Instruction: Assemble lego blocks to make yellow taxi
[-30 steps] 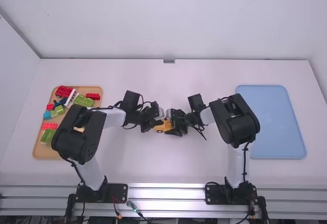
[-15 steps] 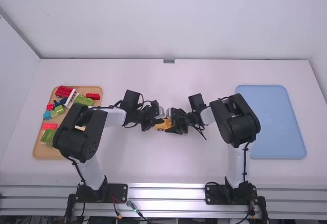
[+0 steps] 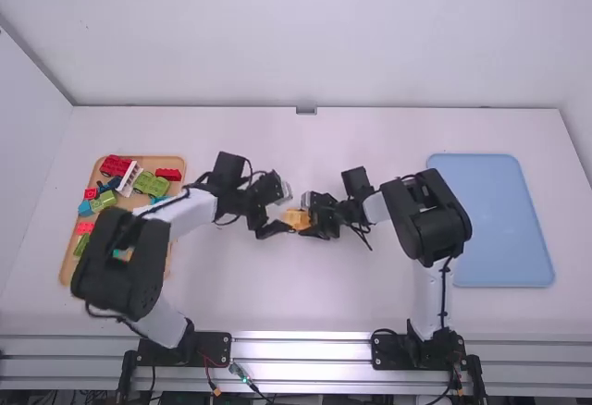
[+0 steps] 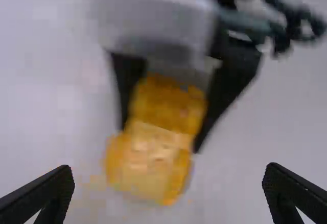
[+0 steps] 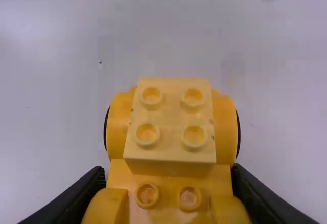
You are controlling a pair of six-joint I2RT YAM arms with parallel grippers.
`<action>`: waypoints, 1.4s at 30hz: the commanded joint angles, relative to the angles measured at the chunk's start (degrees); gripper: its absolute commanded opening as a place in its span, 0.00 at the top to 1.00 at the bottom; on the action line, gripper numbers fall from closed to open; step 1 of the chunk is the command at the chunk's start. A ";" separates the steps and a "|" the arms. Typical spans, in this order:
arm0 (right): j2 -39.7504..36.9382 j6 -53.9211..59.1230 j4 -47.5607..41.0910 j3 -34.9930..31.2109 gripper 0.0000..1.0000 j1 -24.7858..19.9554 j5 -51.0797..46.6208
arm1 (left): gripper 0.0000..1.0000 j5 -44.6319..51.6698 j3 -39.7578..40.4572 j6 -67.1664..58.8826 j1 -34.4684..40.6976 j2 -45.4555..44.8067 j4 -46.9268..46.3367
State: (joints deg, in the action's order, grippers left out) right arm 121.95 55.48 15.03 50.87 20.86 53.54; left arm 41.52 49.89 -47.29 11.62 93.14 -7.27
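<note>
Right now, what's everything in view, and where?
Table: one, white, central
Back wall: one, white, beyond the table
Blue tray: one, blue, right side
Orange tray: one, orange, left side
Lego pieces: several, red, green, blue and white, on the orange tray
Lego car base: one, yellow, mid-table
Lego block: one, pale yellow, on the car base
Arms: two, white and black, over the table
Left end effector: one, black, by the base, open
Right end effector: one, black, gripping the base

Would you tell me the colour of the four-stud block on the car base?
The block is pale yellow, seen best in the right wrist view.
</note>
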 commanded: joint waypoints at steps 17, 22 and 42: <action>-6.36 -11.67 -14.51 4.59 0.01 -0.17 -16.46 | 0.01 -24.98 5.97 35.50 -18.53 -16.35 -11.41; -13.99 -6.32 -36.20 11.19 0.01 0.59 -28.20 | 0.01 -37.53 9.18 43.95 -22.38 -12.50 -21.11; -21.14 -5.70 -38.97 14.80 0.01 0.59 -34.56 | 0.01 -34.88 12.17 96.80 -36.68 1.68 -31.93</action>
State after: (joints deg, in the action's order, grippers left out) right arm 101.78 49.63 -23.90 64.82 21.21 19.09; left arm 5.80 63.51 33.80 -24.95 94.70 -38.70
